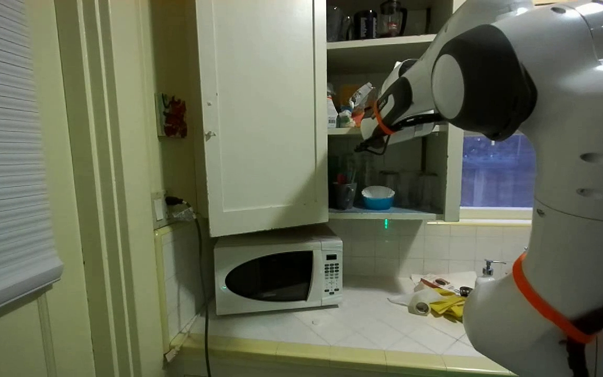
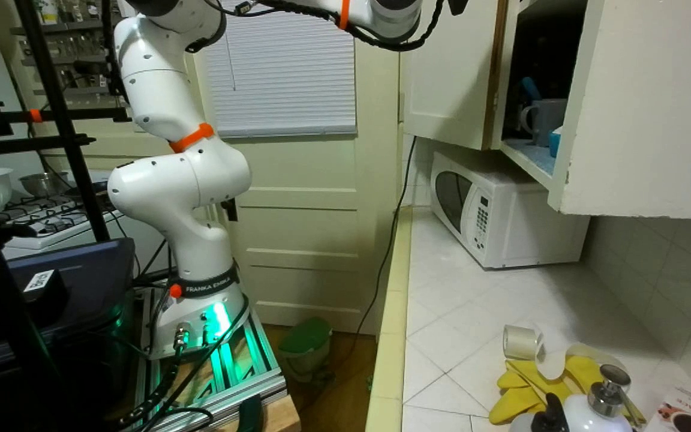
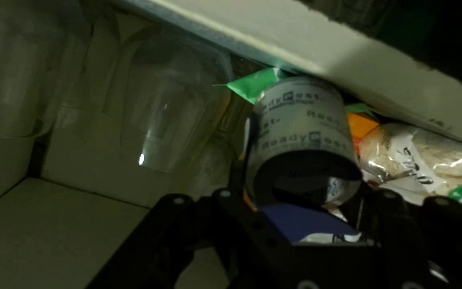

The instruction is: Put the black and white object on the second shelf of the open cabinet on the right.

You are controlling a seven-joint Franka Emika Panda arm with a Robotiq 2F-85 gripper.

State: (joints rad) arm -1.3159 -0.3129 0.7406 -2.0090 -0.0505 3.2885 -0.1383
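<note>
A single black and white roll [image 3: 303,116], printed with lettering, is at the edge of the second shelf [image 1: 342,132] in the one open cabinet [image 1: 453,178]; whether the board bears its weight cannot be told. The end effector [image 3: 303,190] has its two fingers [image 3: 233,212] well apart, one to each side of the roll's near end (whether they press on it or stand just clear, the dark wrist view leaves unclear). Beside the roll there is one clear bag [image 3: 427,156] with a pale filling, and toward the picture's left at least two clear containers [image 3: 167,100]. Three boards [image 1: 375,42] show in the cabinet: the lowest carries one blue bowl [image 1: 378,200] and one dark cup [image 1: 344,196], the top one at least three vessels [image 1: 365,25]. One door [image 1: 265,104] stands swung out above one white microwave [image 1: 279,275]. On the table [image 1: 364,314] lie one tape roll [image 2: 518,343] and some yellow gloves [image 2: 516,393], too folded to count. The one arm [image 2: 177,186] rises from its base [image 2: 201,324], its forearm [image 2: 369,15] stretching along the top of an exterior view toward the cabinet; in an exterior view the wrist [image 1: 398,102], ringed by one orange band [image 1: 381,120], slants down and leftward before the second shelf.
</note>
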